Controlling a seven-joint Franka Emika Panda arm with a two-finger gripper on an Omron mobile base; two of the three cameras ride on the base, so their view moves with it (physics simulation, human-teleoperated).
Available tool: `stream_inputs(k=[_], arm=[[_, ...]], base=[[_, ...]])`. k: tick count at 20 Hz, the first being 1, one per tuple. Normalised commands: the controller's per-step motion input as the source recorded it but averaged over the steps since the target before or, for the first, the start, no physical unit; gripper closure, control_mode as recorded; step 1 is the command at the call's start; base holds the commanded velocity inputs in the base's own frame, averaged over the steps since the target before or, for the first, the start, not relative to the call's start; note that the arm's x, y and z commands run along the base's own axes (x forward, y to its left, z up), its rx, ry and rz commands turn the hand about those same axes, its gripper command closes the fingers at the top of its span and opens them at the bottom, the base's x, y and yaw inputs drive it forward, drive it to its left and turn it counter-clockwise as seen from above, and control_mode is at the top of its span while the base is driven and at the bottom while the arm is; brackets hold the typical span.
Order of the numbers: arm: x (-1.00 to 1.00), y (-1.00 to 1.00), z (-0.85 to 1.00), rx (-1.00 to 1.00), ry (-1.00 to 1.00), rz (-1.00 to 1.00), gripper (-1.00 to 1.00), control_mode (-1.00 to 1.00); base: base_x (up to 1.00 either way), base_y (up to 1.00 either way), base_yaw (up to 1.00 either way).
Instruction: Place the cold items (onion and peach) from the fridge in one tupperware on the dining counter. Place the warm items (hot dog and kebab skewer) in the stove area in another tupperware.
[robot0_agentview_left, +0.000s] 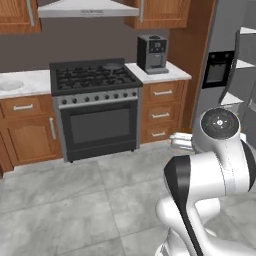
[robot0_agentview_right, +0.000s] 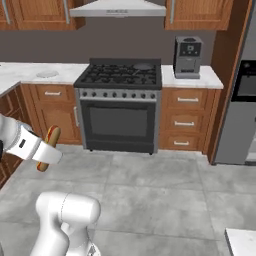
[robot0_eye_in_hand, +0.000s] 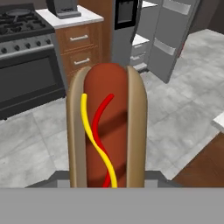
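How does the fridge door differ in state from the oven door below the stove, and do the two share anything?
The fridge door is swung open, its inner shelves showing, while the oven door is shut flat against the range. The fridge door is light grey; the oven door is black with a dark window. The fridge door stands tall beside the wooden cabinets, the oven door sits low under the burners. Both are appliance doors on the same kitchen wall.

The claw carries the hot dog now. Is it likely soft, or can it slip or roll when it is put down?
The hot dog probably gives under pressure: its bun sides look soft and rounded. The long rounded shape may roll when set down. In the right base view it sticks out past the claw, so it might tilt if the grip loosens.
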Motion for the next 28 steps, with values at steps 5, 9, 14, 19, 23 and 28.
stream_inputs(k=[5, 9, 14, 19, 23, 28], arm=[[0.0, 0.0, 0.0, 0.0, 0.0, 0.0, 1.0, 1.0], [0.0, 0.0, 0.0, 0.0, 0.0, 0.0, 1.0, 1.0], [0.0, 0.0, 0.0, 0.0, 0.0, 0.0, 1.0, 1.0], [0.0, 0.0, 0.0, 0.0, 0.0, 0.0, 1.0, 1.0], [0.0, 0.0, 0.0, 0.0, 0.0, 0.0, 1.0, 1.0], [0.0, 0.0, 0.0, 0.0, 0.0, 0.0, 1.0, 1.0]], base=[[-0.99, 0.14, -0.19], [-1.0, 0.06, -0.19], [-1.0, 0.0, -0.2], [-1.0, 0.0, -0.18], [-1.0, -0.02, -0.17], [-1.0, -0.28, -0.1]])
